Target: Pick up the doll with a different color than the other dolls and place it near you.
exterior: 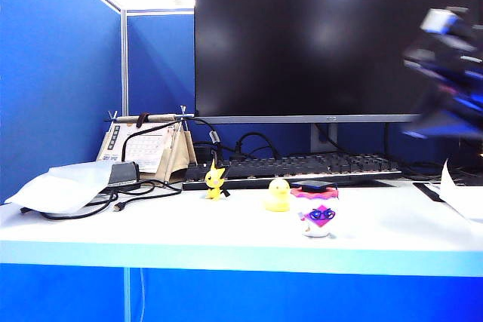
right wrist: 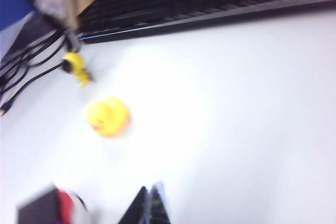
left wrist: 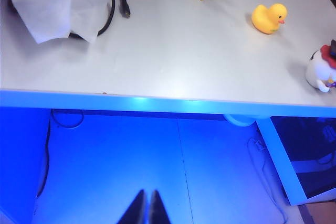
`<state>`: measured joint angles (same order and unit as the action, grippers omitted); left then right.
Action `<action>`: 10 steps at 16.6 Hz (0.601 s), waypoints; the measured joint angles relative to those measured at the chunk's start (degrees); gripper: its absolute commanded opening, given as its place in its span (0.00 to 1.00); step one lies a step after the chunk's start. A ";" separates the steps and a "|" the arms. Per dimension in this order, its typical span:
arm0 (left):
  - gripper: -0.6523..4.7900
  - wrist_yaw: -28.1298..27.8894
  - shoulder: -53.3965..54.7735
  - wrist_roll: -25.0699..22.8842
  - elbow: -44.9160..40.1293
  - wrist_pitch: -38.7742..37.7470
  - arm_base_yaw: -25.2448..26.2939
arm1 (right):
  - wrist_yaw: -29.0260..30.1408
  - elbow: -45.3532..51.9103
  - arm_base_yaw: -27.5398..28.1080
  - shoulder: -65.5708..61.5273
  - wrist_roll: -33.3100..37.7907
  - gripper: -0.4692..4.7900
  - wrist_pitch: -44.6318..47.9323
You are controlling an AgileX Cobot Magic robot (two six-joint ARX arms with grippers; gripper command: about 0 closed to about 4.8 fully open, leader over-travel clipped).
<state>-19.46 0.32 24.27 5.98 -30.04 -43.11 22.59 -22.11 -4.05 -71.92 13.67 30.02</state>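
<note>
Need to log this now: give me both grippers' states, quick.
Left gripper: closed, holding nothing, above table level.
Right gripper: closed, empty, above the table at the right.

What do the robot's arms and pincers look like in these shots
In the exterior view the right arm is a motion-blurred black bulk with blue and pale patches. Each wrist view shows dark, tapered fingers: the left pincer, and the right pincer. No cables or markings are discernible.

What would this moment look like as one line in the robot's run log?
white doll: on table, nearest front edge, unheld | left gripper: shut, above table level | right gripper: shut, empty, raised at right
</note>
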 measured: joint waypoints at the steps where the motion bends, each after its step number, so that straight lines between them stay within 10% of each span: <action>1: 0.16 -0.02 0.00 0.00 0.00 -0.02 0.00 | 0.00 3.67 1.57 1.81 1.51 0.08 2.36; 10: 0.16 -0.02 0.00 0.00 0.00 -0.02 0.00 | -3.76 21.62 5.60 12.44 7.43 0.08 8.11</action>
<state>-19.49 0.32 24.27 5.98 -30.06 -43.11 18.83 -0.49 1.54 -59.48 21.10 38.13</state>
